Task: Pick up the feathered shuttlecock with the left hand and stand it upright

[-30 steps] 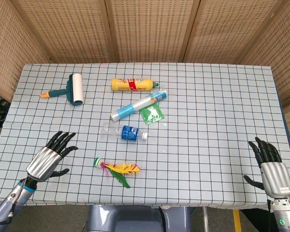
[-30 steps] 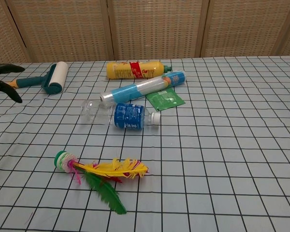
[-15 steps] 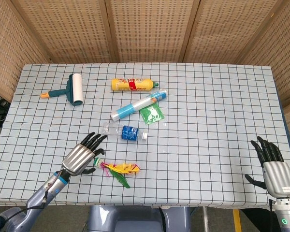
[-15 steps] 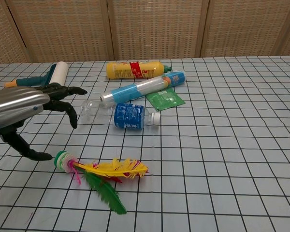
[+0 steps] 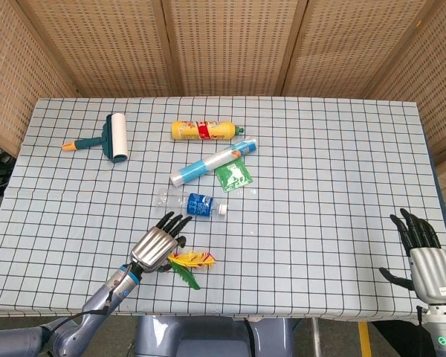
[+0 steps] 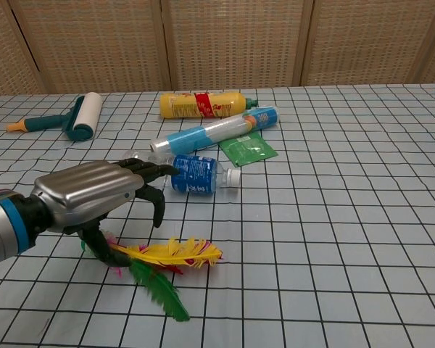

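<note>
The feathered shuttlecock (image 5: pixel 190 262) lies on its side near the table's front edge, yellow, pink and green feathers (image 6: pixel 170 255) pointing right. My left hand (image 5: pixel 157 245) hovers over its base end, fingers spread and reaching toward the bottle, thumb (image 6: pixel 94 245) down beside the hidden base. In the chest view the left hand (image 6: pixel 90 197) covers the base, and I see no grip on the shuttlecock. My right hand (image 5: pixel 425 256) is open off the front right corner, seen only in the head view.
A clear water bottle (image 5: pixel 195 204) lies just beyond my left fingertips. Behind it are a green packet (image 5: pixel 233 176), a blue-white tube (image 5: pixel 212 162), a yellow bottle (image 5: pixel 204 130) and a lint roller (image 5: pixel 111 137) at far left. The checked tablecloth (image 5: pixel 320 186) covers the table.
My left hand has swept rightward from the table's left front to over the shuttlecock's base, hiding it. The shuttlecock has not moved. The right hand has kept about the same height.
</note>
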You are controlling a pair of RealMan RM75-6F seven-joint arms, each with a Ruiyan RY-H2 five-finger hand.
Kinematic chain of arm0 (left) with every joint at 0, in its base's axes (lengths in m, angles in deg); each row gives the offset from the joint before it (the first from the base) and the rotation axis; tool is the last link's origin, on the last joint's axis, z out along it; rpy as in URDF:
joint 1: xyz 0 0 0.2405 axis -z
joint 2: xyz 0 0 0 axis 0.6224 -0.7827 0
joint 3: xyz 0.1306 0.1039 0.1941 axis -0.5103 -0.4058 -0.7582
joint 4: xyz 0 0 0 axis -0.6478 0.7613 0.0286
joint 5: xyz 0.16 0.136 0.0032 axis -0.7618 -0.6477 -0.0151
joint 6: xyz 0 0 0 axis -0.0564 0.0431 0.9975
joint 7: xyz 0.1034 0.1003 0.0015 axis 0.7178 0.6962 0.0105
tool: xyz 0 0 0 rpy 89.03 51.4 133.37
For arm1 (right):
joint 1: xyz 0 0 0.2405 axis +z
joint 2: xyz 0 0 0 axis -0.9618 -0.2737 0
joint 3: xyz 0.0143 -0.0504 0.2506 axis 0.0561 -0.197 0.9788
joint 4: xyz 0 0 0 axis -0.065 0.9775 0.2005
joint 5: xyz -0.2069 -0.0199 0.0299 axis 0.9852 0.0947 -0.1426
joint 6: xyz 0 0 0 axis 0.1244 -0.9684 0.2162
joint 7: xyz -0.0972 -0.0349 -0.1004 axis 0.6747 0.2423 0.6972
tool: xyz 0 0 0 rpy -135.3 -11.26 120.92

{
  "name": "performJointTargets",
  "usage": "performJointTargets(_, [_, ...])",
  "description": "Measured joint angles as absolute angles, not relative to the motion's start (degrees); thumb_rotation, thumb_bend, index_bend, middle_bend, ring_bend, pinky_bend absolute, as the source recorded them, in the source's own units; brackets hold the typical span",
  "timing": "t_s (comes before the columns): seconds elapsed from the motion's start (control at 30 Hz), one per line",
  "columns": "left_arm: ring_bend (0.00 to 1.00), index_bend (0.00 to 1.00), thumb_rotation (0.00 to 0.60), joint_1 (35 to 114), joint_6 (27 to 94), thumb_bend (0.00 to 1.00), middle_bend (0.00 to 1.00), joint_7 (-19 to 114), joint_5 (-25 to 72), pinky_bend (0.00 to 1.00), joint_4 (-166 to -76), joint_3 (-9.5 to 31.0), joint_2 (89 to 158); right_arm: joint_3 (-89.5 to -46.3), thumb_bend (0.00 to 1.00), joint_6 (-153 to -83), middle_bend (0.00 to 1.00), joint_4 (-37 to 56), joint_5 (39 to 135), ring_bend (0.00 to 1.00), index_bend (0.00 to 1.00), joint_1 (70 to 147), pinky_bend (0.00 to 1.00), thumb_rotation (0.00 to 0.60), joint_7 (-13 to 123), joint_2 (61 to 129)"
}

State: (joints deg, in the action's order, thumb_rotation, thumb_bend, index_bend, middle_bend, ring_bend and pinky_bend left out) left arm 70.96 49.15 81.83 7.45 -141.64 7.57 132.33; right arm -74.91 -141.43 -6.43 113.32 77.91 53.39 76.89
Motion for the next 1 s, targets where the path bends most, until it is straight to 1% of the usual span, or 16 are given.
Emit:
performJointTargets(0.27, [0.00,0.50,0.600,71.92,49.81,0.17,0.00,85.79,10.98,0.00,-141.27,7.27,134.23,-74.90,0.08,-141.56,0.00,-6.38,113.45,0.00,0.03,77.87,0.13,0.600,52.63,76.68])
performJointTargets(0.67, [0.00,0.55,0.600,73.40,51.01,0.18,0.00,91.04,15.89,0.00,-139.49,6.29,137.09,-74.77,0.08,-142.10,0.00,-6.01,113.64,0.00,0.03,77.74,0.13,0.600,51.74,76.72])
performJointTargets(0.77, [0.00,0.57,0.600,73.73,51.35,0.27,0.00,91.73,16.66,0.00,-138.90,5.94,137.75,-74.74,0.08,-142.18,0.00,-5.94,113.65,0.00,0.03,77.71,0.13,0.600,51.60,76.74])
performJointTargets(0.83, [0.00,0.61,0.600,73.86,51.55,0.37,0.00,91.70,16.86,0.00,-138.67,5.69,138.05,-74.72,0.08,-142.18,0.00,-5.92,113.64,0.00,0.03,77.71,0.13,0.600,51.43,76.72])
performJointTargets(0.9, [0.00,0.63,0.600,73.89,51.99,0.43,0.00,91.34,16.74,0.00,-138.59,5.51,138.15,-74.74,0.08,-142.21,0.00,-5.89,113.72,0.00,0.03,77.71,0.13,0.600,51.25,76.72])
performJointTargets(1.0, [0.00,0.65,0.600,73.77,53.07,0.48,0.00,90.29,15.65,0.00,-138.78,5.28,137.98,-74.76,0.08,-142.19,0.00,-5.86,113.78,0.00,0.03,77.73,0.13,0.600,51.22,76.74])
